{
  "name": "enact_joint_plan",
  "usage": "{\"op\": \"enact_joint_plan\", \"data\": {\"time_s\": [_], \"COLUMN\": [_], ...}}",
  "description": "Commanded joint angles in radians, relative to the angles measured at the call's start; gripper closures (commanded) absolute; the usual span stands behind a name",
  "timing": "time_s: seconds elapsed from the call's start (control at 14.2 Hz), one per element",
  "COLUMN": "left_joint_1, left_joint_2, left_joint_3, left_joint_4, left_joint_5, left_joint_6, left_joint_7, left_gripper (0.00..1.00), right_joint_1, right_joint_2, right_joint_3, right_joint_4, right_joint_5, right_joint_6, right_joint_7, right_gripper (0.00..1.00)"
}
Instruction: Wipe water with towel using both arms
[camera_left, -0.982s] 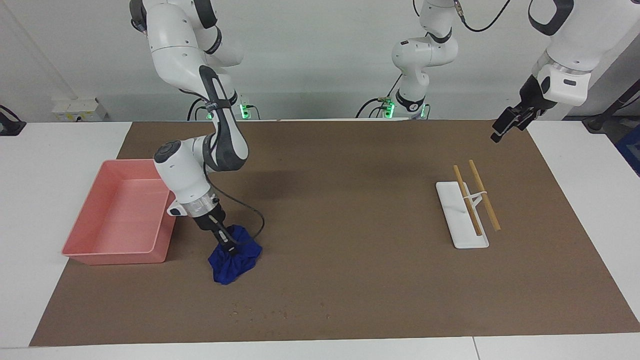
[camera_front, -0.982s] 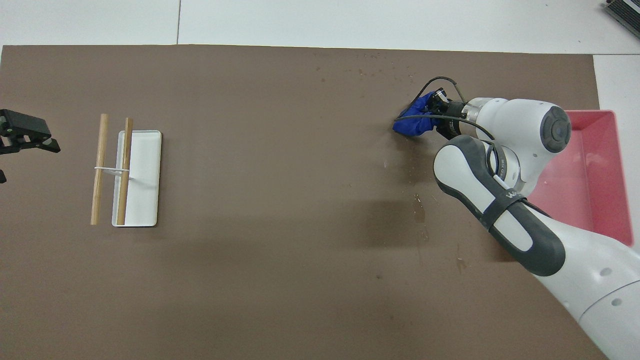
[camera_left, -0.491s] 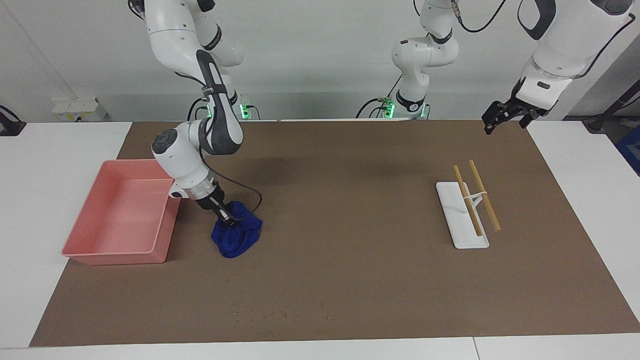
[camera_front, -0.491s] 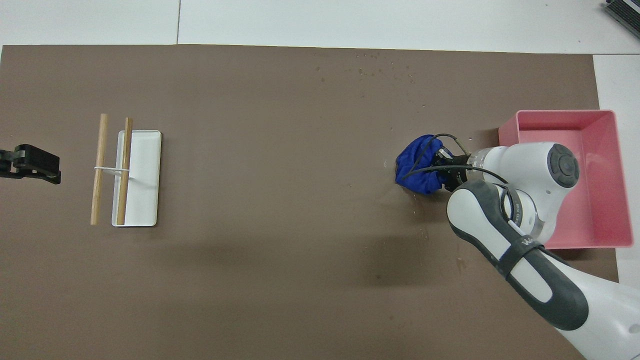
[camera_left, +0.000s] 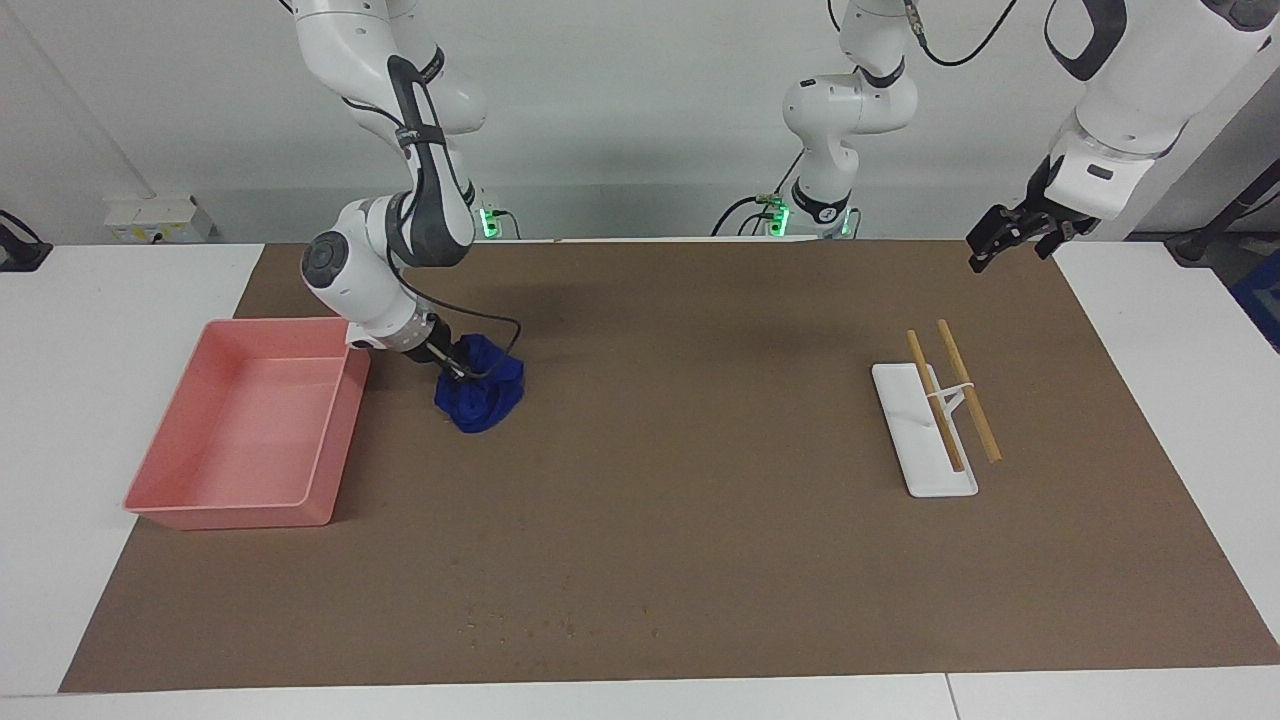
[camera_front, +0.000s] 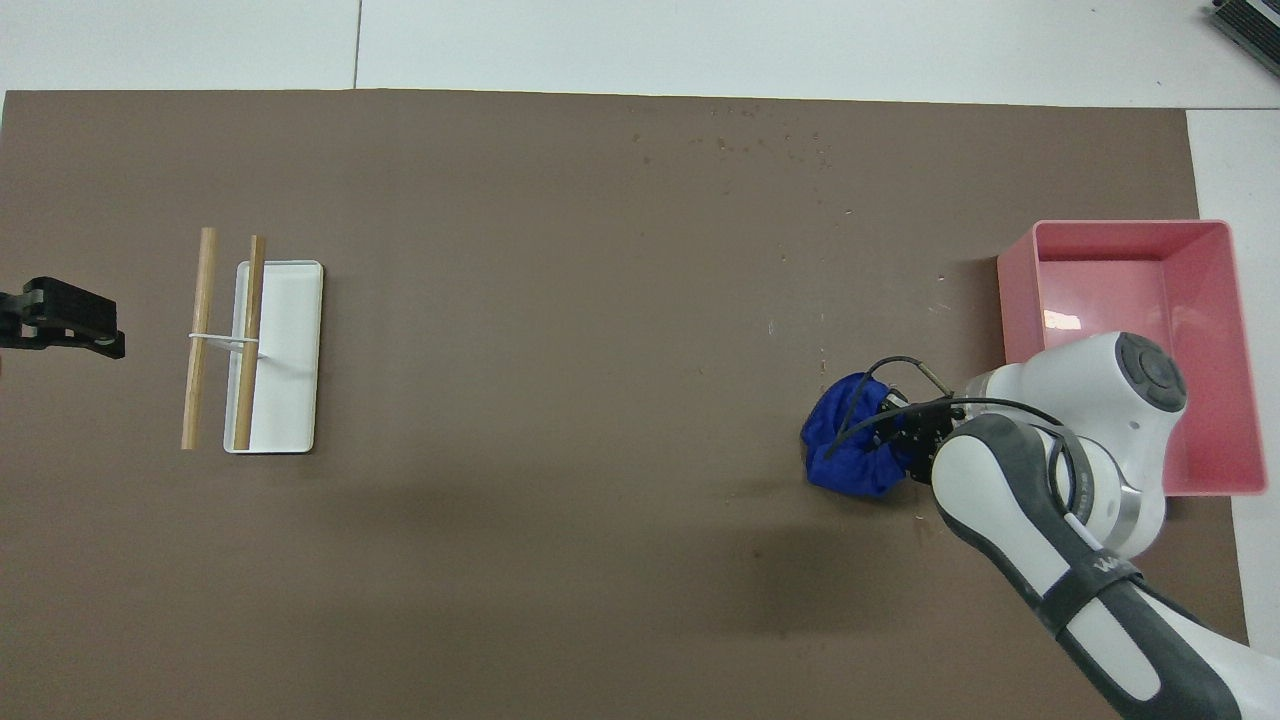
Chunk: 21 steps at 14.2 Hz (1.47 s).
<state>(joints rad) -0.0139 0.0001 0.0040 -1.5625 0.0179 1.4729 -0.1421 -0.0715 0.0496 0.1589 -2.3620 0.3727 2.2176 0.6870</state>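
Observation:
The royal-blue towel (camera_left: 484, 402) lies bunched on the brown mat beside the pink tray's corner nearest the robots. It also shows in the overhead view (camera_front: 846, 452). My right gripper (camera_left: 456, 369) is shut on the towel's top and presses it onto the mat; the overhead view shows this gripper (camera_front: 903, 436) partly under the arm. My left gripper (camera_left: 1006, 236) hangs in the air over the mat's edge at the left arm's end and waits; it shows at the overhead view's edge (camera_front: 68, 327). Small water drops (camera_left: 560, 628) dot the mat near its edge farthest from the robots (camera_front: 760, 140).
A pink tray (camera_left: 332, 440) stands at the right arm's end (camera_front: 1016, 300). A white rectangular dish (camera_left: 918, 445) with two wooden sticks (camera_left: 968, 392) across it lies toward the left arm's end (camera_front: 292, 350).
My right gripper has dragged the towel along the tray toward the robots, from the tray's farther corner to its nearer one. My left gripper has shifted slightly over the mat's edge.

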Motion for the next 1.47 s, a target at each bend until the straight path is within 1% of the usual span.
{"op": "enact_joint_plan", "data": {"time_s": [0.0, 0.14, 0.28, 0.42, 0.56, 0.7, 0.84, 0.98, 1.12, 1.19, 1.26, 1.4], "left_joint_1": [-0.037, -0.04, -0.038, -0.037, -0.038, -0.037, -0.032, -0.037, -0.038, -0.038, -0.038, -0.038], "left_joint_2": [-0.017, -0.023, -0.025, -0.025, -0.025, -0.025, -0.025, -0.025, -0.023, -0.023, -0.023, -0.023], "left_joint_3": [0.025, 0.027, 0.025, 0.025, 0.025, 0.025, 0.025, 0.024, 0.024, 0.024, 0.024, 0.024], "left_joint_4": [-0.03, -0.039, -0.039, -0.039, -0.039, -0.039, -0.04, -0.044, -0.047, -0.045, -0.045, -0.045], "left_joint_5": [-0.013, -0.013, -0.013, -0.013, -0.016, -0.018, -0.019, -0.019, -0.019, -0.019, -0.019, -0.019], "left_joint_6": [0.029, 0.03, 0.029, 0.027, 0.03, 0.029, 0.032, 0.061, 0.064, 0.066, 0.066, 0.066], "left_joint_7": [-0.03, -0.03, -0.028, -0.027, -0.028, -0.028, -0.028, -0.034, -0.037, -0.037, -0.036, -0.028], "left_gripper": [0.0, 0.0, 0.0, 0.0, 0.0, 0.0, 0.0, 0.0, 0.0, 0.0, 0.0, 0.0], "right_joint_1": [-0.054, -0.088, -0.103, -0.105, -0.096, -0.087, -0.047, 0.002, 0.033, 0.033, 0.033, 0.019], "right_joint_2": [-0.112, -0.154, -0.171, -0.169, -0.171, -0.162, -0.137, -0.111, -0.094, -0.103, -0.114, -0.145], "right_joint_3": [0.011, 0.01, 0.01, 0.01, 0.013, 0.018, 0.018, 0.019, 0.019, 0.019, 0.016, 0.008], "right_joint_4": [-0.157, -0.204, -0.237, -0.235, -0.229, -0.212, -0.174, -0.139, -0.073, -0.035, 0.007, 0.116], "right_joint_5": [-0.008, -0.008, -0.009, -0.014, -0.015, -0.014, -0.006, 0.0, 0.0, 0.0, -0.001, -0.018], "right_joint_6": [-0.05, -0.09, -0.095, -0.095, -0.096, -0.073, -0.05, 0.0, 0.004, -0.013, -0.06, -0.204], "right_joint_7": [-0.088, -0.156, -0.24, -0.312, -0.311, -0.308, -0.285, -0.21, -0.144, -0.124, -0.119, -0.118], "right_gripper": [1.0, 1.0, 1.0, 1.0, 1.0, 1.0, 1.0, 1.0, 1.0, 1.0, 1.0, 1.0]}}
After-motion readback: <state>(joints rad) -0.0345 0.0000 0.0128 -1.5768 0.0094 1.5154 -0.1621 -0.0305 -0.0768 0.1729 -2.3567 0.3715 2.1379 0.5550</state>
